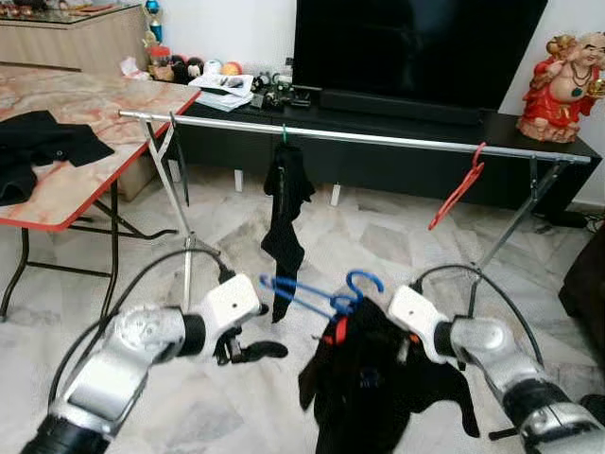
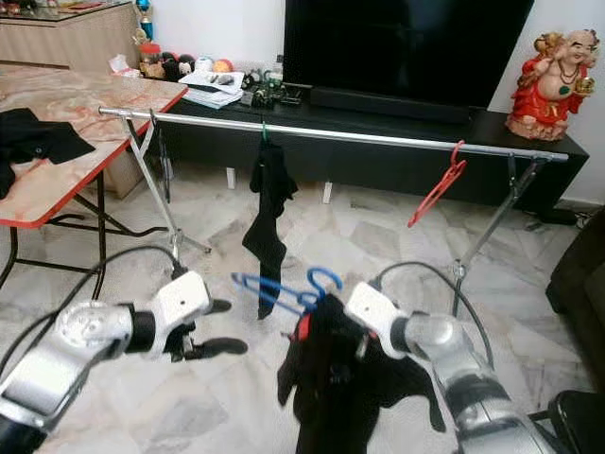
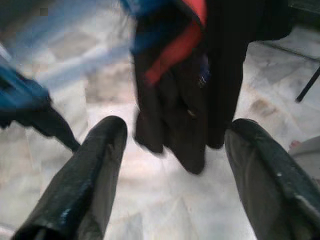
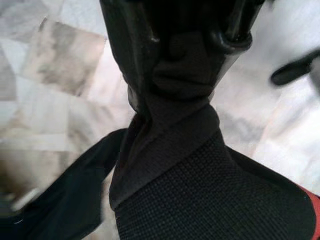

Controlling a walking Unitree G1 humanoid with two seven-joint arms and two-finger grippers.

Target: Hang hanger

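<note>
A blue hanger (image 1: 321, 295) carries a black garment (image 1: 369, 388) with a red patch, held low in front of me above the floor. My right gripper (image 4: 182, 65) is shut on the garment's black fabric near the hanger's neck. Left of the hanger's arm, my left gripper (image 2: 219, 327) is open and holds nothing; its fingers (image 3: 95, 175) frame the garment (image 3: 190, 90) in the left wrist view. Beyond stands a silver clothes rail (image 1: 378, 139). On it hang a black garment (image 1: 286, 203) and an empty red hanger (image 1: 457, 189).
A marble-top folding table (image 1: 95, 170) with black clothes (image 1: 38, 142) stands at the left. Behind the rail are a dark TV stand (image 1: 397, 161), a TV and a red figurine (image 1: 567, 85). A dark seat (image 1: 586, 284) edges the right. Marble floor lies below.
</note>
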